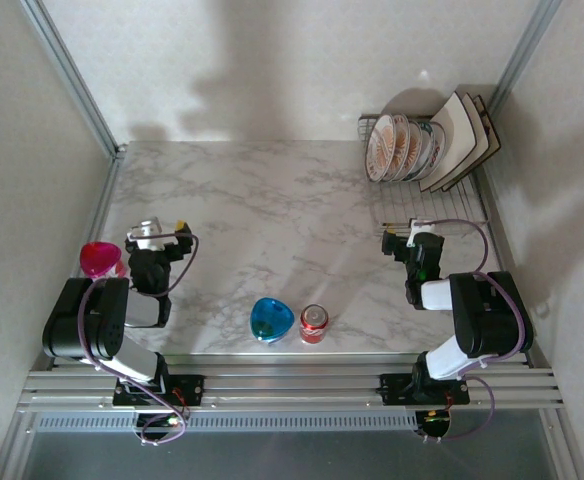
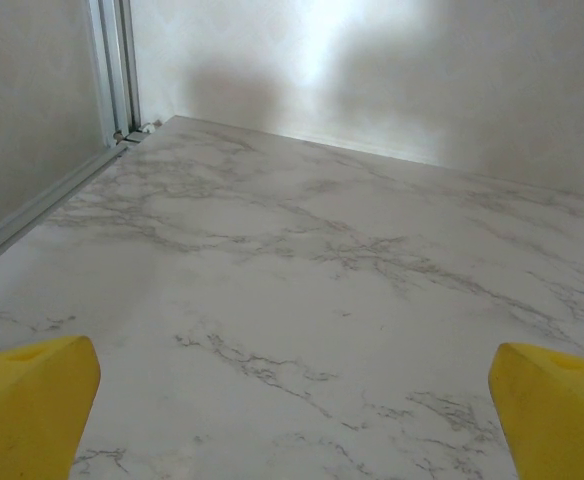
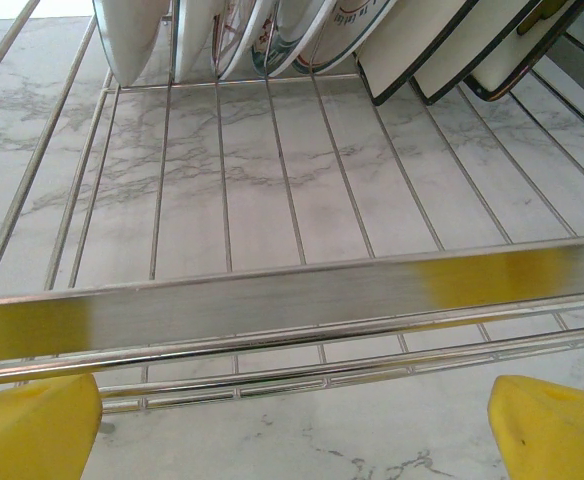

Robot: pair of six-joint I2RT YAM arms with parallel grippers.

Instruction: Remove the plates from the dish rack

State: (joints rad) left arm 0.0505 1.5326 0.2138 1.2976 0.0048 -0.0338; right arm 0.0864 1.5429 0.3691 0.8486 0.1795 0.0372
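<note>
The dish rack [image 1: 427, 207] stands at the table's far right corner, with round white patterned plates [image 1: 396, 148] and square cream plates [image 1: 461, 141] upright at its far end. My right gripper [image 1: 402, 241] hovers open just before the rack's near edge. In the right wrist view its yellow fingertips [image 3: 37, 425] sit wide apart in front of the rack's front rail [image 3: 272, 300], with the round plates [image 3: 262, 35] and square plates [image 3: 422, 40] beyond the bare wire floor. My left gripper [image 1: 164, 238] is open at the left, over bare marble [image 2: 292, 300], holding nothing.
A pink bowl [image 1: 99, 259] sits beside the left arm. A glossy blue bowl [image 1: 271, 319] and a red can [image 1: 314, 323] stand near the front middle. Walls and metal posts [image 1: 72, 75] enclose the table on three sides.
</note>
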